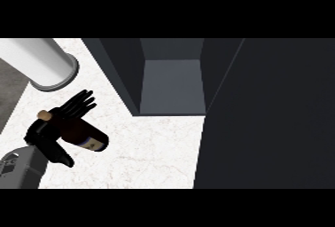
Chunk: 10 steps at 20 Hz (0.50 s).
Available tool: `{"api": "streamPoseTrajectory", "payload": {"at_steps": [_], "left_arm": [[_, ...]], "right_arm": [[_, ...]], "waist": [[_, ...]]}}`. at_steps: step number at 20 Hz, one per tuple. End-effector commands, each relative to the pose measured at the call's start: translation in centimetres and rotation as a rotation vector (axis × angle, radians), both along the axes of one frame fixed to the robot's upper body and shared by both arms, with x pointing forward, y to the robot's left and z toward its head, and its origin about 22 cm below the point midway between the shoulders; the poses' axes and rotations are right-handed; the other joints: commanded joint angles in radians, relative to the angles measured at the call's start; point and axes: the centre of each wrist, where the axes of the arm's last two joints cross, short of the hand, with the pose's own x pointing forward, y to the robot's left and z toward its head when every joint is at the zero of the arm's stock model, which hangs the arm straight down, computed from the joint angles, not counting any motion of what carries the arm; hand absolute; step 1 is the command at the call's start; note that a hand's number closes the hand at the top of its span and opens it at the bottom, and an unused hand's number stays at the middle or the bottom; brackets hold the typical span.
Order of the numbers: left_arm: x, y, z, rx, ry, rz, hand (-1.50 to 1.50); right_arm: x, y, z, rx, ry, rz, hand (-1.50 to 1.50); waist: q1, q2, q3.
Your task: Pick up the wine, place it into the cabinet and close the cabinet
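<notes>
Fingers (77,105) of the black left hand (56,133) are open around a dark brown glass wine bottle (83,133), so the hand is not yet clamped on it. The bottle has a tan cork top (45,115) at its upper left end and a small label (93,144) near its lower right end (it stands upright, seen from above). The thumb (60,157) pokes down below the bottle. Hand and bottle are over the white speckled stone counter (150,155), at the left side of the view. The grey left forearm (20,170) comes in from the lower left corner.

To the right is the dark grey cabinet (171,88), open, with a lighter grey floor inside. Its big dark door (268,115) fills the right side of the view. The bottle is well apart from the cabinet opening. Near the top left stands a white round cylinder (46,62) with a grey rim.
</notes>
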Motion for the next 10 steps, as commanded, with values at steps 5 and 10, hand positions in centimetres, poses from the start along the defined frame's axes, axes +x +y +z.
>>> {"api": "streamPoseTrajectory", "payload": {"at_steps": [5, 10], "left_arm": [[-1.6, 0.6, -2.1, 0.017, 0.016, -0.016, -1.5], [-1.3, 0.7, -2.5, -0.009, 0.029, -0.018, -1.5]], "right_arm": [[-2.6, -0.1, 1.1, 0.031, -0.059, -0.005, -1.5], [-3.2, -0.7, 1.6, 0.013, -0.047, 0.008, -1.5]], "waist": [[0.006, -0.001, 0.0], [0.006, -0.002, 0.0]]}}
